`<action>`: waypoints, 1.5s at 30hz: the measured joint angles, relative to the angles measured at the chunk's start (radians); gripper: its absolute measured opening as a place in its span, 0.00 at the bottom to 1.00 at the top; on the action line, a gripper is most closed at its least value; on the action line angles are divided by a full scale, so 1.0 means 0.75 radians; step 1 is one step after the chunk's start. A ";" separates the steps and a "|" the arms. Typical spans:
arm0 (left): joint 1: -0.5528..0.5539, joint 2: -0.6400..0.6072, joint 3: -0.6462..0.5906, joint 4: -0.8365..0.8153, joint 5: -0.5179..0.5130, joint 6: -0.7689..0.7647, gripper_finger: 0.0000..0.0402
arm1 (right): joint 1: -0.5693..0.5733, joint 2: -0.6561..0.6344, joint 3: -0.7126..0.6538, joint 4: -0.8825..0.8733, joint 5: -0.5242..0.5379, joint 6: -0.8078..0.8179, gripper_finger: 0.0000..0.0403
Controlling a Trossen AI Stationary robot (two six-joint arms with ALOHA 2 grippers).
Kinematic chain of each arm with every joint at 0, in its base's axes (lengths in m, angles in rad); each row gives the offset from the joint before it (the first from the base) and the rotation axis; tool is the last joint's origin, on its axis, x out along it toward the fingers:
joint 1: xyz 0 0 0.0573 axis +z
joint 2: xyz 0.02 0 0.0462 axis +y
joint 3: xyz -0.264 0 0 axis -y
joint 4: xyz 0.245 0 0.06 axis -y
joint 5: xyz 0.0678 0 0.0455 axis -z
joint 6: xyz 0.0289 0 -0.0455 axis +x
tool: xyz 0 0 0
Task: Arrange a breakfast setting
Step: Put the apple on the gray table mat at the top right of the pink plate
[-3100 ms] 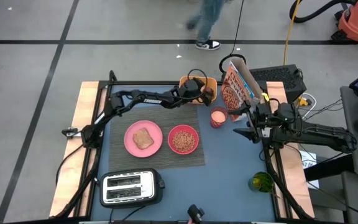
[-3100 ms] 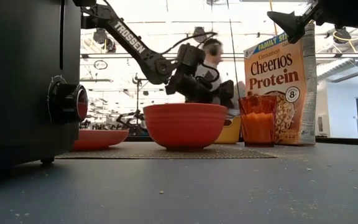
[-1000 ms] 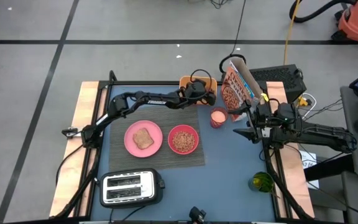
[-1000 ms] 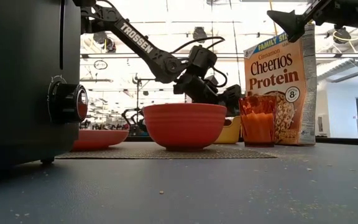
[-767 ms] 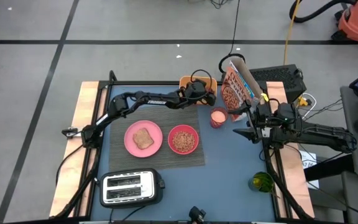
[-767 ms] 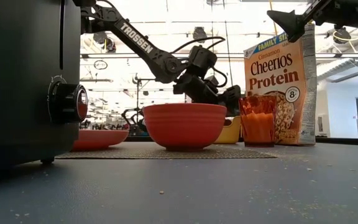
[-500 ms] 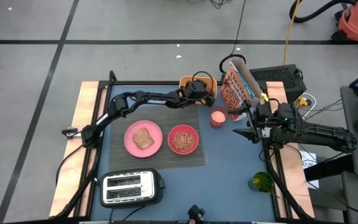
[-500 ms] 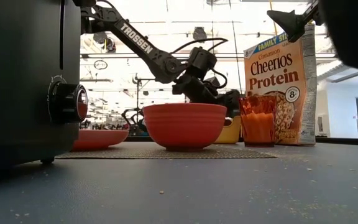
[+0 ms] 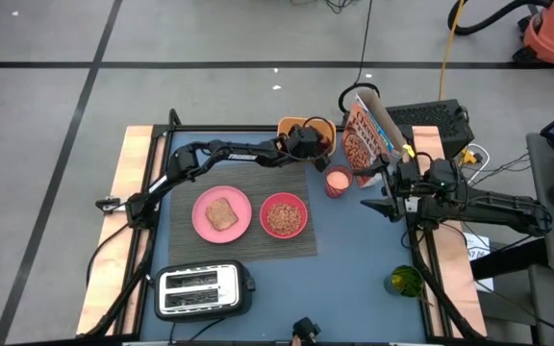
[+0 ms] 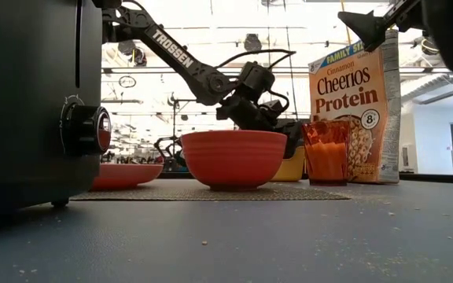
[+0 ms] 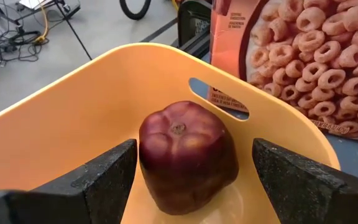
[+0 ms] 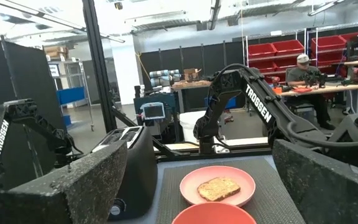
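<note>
You see a glossy, smooth-skinned dark red fruit [image 11: 187, 155] lying in a matt yellow plastic bin [image 11: 73, 118], beside a printed cardboard cereal box [image 11: 303, 56]. The placemat [image 9: 186, 246] looks like coarse grey woven cloth, and the pink plate [image 9: 203, 221] has a smooth, dull finish under the rough brown toast [image 9: 222, 213].

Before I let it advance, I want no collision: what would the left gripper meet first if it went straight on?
Probably the dark red fruit in the yellow bin: it sits between the left gripper's open fingers, dead ahead.
</note>
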 joint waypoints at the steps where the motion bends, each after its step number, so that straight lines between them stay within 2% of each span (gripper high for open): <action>1: 0.000 0.000 0.000 -0.001 0.000 0.007 0.79 | 0.000 0.000 0.000 0.000 0.000 0.000 0.98; 12: 0.001 -0.002 0.000 -0.029 -0.001 0.041 0.56 | 0.000 0.000 0.000 0.000 0.000 0.000 0.98; 20: 0.001 -0.002 0.000 -0.027 -0.001 0.036 0.46 | 0.000 0.001 0.000 0.000 0.000 0.000 0.98; 36: 0.011 -0.003 0.000 -0.021 0.000 -0.038 0.44 | 0.000 0.001 0.000 0.000 0.000 0.001 0.98; 45: 0.033 -0.062 -0.002 -0.041 0.000 -0.081 0.44 | 0.000 0.001 0.000 0.000 -0.001 0.014 0.98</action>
